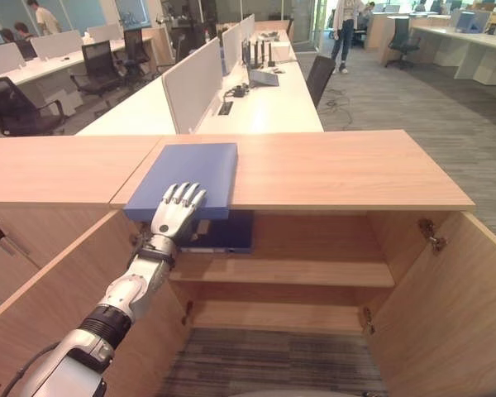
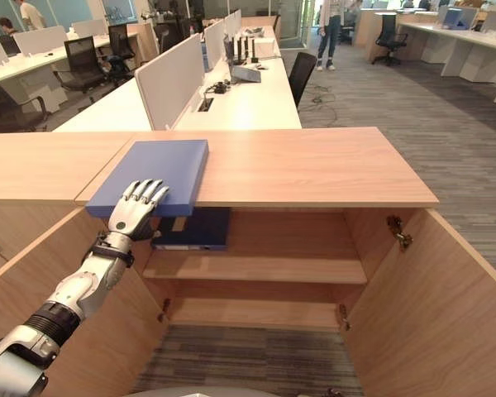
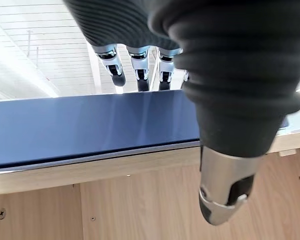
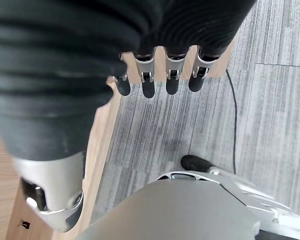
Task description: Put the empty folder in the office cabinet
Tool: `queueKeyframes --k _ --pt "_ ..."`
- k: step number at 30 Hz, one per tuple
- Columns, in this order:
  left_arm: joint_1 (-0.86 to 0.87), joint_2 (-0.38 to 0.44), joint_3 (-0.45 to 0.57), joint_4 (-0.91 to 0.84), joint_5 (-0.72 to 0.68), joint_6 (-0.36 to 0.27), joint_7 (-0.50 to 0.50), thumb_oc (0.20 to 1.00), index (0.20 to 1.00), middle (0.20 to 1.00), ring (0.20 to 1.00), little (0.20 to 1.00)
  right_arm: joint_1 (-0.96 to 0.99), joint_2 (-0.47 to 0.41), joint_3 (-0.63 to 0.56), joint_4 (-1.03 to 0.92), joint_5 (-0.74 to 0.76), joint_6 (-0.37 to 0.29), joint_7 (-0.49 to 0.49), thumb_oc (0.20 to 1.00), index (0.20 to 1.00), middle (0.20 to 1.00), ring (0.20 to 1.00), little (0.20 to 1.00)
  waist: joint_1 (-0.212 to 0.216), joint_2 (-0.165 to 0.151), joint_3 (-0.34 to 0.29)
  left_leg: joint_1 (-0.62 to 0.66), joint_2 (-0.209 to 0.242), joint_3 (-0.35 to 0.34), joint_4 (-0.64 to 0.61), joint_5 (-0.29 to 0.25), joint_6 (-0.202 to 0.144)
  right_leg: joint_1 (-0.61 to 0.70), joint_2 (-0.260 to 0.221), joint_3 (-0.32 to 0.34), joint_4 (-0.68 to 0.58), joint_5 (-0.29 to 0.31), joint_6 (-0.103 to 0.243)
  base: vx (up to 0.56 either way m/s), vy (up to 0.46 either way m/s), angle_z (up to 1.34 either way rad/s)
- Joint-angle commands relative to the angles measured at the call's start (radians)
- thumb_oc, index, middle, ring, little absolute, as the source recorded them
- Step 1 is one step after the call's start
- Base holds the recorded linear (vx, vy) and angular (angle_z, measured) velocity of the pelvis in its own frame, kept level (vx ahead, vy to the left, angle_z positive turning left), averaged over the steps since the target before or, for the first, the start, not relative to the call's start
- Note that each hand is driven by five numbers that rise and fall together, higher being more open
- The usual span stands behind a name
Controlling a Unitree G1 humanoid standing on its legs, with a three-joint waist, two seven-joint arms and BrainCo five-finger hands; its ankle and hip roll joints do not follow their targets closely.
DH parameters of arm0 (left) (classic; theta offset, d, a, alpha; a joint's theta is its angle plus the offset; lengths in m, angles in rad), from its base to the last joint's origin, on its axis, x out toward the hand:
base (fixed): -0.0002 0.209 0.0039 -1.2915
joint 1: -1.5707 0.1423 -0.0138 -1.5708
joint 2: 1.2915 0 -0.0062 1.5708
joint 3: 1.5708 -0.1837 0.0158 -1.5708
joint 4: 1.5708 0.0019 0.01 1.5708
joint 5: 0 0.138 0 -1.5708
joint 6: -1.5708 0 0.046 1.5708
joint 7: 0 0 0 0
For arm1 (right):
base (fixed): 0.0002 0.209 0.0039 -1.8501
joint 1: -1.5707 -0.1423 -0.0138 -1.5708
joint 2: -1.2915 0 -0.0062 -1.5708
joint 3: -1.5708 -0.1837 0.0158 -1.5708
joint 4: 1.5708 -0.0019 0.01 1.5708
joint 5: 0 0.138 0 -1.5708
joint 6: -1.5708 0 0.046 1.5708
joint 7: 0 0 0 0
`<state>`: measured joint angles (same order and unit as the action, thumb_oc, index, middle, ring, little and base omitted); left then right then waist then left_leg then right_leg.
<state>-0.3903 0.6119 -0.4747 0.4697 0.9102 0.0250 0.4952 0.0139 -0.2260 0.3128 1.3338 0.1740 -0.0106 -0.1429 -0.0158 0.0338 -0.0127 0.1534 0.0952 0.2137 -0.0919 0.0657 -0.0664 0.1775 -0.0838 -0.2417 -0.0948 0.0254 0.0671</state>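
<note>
Our left hand (image 1: 177, 211) lies flat, fingers straight, on the blue folder (image 1: 192, 172) atop the cabinet (image 1: 339, 169). The folder's near edge overhangs toward six o'clock. Our right hand (image 4: 160, 75) hangs over the carpet, fingers loosely open, holding nothing.

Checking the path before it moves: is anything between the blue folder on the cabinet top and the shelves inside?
Both doors stand open. A second dark blue folder already lies on the upper shelf, directly below the flat blue folder under the left hand; the rest looks free.
</note>
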Motion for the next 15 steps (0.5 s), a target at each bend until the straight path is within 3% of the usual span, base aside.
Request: queueKeyframes --k 1,15 --pt "-0.216 0.006 -0.013 0.097 -0.031 0.031 0.041 1.000 1.000 1.000 1.000 1.000 -0.089 0.035 0.032 0.046 -0.018 -0.019 -0.012 1.000 1.000 1.000 1.000 1.000 -0.005 -0.042 0.005 0.041 -0.026 -0.040 0.005 -0.112 -0.003 0.020 -0.037 0.014 0.008 -0.034 0.066 0.00 0.000 0.00" --pt "-0.347 0.020 -0.006 0.205 -0.090 0.077 0.049 1.000 1.000 1.000 1.000 1.000 -0.091 0.025 0.064 0.042 -0.051 -0.013 0.002 1.000 1.000 1.000 1.000 1.000 -0.016 -0.043 -0.004 0.043 -0.028 -0.035 0.005 -0.114 -0.002 0.016 -0.038 0.017 0.008 -0.031 0.069 0.00 0.000 0.00"
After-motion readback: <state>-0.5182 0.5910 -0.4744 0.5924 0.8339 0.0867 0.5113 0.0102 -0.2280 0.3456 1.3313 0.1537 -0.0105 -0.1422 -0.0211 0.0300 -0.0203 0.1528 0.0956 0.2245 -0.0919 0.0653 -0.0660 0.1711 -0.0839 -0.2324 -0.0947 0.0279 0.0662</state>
